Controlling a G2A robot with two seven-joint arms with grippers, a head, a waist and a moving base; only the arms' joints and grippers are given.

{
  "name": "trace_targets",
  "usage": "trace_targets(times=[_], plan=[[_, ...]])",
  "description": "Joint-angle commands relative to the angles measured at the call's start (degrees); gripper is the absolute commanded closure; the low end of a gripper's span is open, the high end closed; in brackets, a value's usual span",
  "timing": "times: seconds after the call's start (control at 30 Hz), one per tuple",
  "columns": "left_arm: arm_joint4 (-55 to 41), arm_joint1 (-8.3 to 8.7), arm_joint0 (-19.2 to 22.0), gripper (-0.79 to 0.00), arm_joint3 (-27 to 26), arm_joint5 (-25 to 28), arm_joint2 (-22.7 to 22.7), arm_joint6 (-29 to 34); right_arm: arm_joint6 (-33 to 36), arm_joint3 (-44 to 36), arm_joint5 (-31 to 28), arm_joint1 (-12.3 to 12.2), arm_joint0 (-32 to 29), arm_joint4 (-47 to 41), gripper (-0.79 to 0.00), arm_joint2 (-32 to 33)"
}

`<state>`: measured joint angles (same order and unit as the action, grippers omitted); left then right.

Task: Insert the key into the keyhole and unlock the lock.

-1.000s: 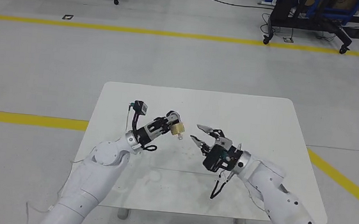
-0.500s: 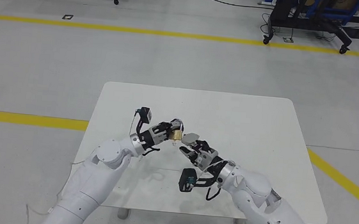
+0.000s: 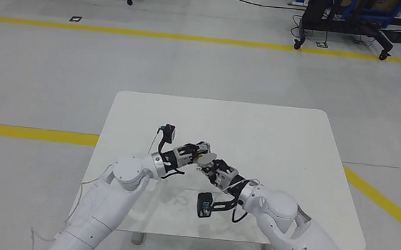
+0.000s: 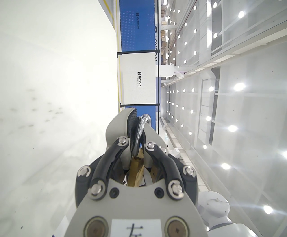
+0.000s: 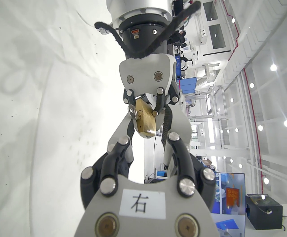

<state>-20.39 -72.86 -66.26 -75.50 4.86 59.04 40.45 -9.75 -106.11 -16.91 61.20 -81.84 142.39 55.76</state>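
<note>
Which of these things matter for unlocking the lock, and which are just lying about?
Job: brass padlock, key in its keyhole, left gripper holding it, open right gripper.
Just about: white table, black wheeled rack, yellow floor lines.

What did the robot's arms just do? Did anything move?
The right gripper swung across the table toward the lock. It is now open, with a finger on each side of the lock, close to the key. The left gripper brought the lock a little nearer the robot. It stayed shut on the lock the whole time.
</note>
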Motion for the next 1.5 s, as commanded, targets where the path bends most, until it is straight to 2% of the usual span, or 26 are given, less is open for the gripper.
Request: trace_targets(times=[0.0, 0.03, 0.4, 0.43, 0.5, 0.53, 0.57, 0.83, 0.97, 1.07, 1.27, 1.47], plan=[[0.12, -0.02, 0.04, 0.000, -0.02, -0.38, -0.05, -0.17, 0.10, -0.20, -0.74, -0.01, 0.24, 0.87, -0.080, -0.13], [0.15, -0.03, 0.09, 0.000, 0.01, -0.57, -0.06, -0.23, 0.14, -0.28, -0.97, -0.01, 0.29, 1.15, 0.000, -0.15], [-0.88, -0.13, 0.42, 0.000, 0.28, -1.79, -0.05, 0.86, -2.04, -0.41, -1.64, -0.24, -0.01, 0.31, 0.000, 1.46], [-1.09, -0.15, 0.46, -0.182, 0.36, -1.71, -0.03, 1.02, -2.43, -0.45, -1.62, -0.28, -0.10, 0.13, 0.000, 1.70], [-1.44, -0.18, 0.55, -0.653, 0.59, -1.65, -0.02, 1.27, -2.97, -0.52, -1.62, -0.38, -0.32, -0.02, 0.000, 2.16], [-1.57, -0.20, 0.61, -0.760, 0.70, -1.65, -0.05, 1.37, -3.20, -0.56, -1.66, -0.43, -0.42, -0.03, 0.000, 2.36], [-1.84, -0.23, 0.67, -0.785, 0.85, -1.71, -0.05, 1.46, -3.46, -0.58, -1.69, -0.47, -0.52, -0.06, 0.000, 2.54], [-3.89, -0.49, 1.83, -0.785, 2.97, -5.16, -0.58, 3.25, -7.28, 0.90, -3.41, -0.80, -0.23, -1.28, 0.000, 3.74], [-4.15, -0.58, 2.56, -0.785, 4.18, -5.32, -0.34, 2.67, -9.02, 4.20, -4.11, -0.85, 0.84, -2.66, 0.000, 4.47], [-4.06, -0.54, 3.00, -0.785, 4.78, -4.88, 0.32, 1.68, -7.53, 7.70, -5.56, -0.60, 2.37, -3.22, 0.000, 4.05], [-4.32, -0.01, 2.26, -0.785, 3.20, -3.60, 2.95, 1.02, -5.67, 13.41, -10.27, 0.33, 6.70, -4.35, 0.000, 1.05], [-3.65, 0.60, 0.38, -0.785, -0.09, -3.09, 5.06, 0.62, -3.47, 18.57, -10.71, 1.45, 9.68, -6.86, 0.000, -1.25]])
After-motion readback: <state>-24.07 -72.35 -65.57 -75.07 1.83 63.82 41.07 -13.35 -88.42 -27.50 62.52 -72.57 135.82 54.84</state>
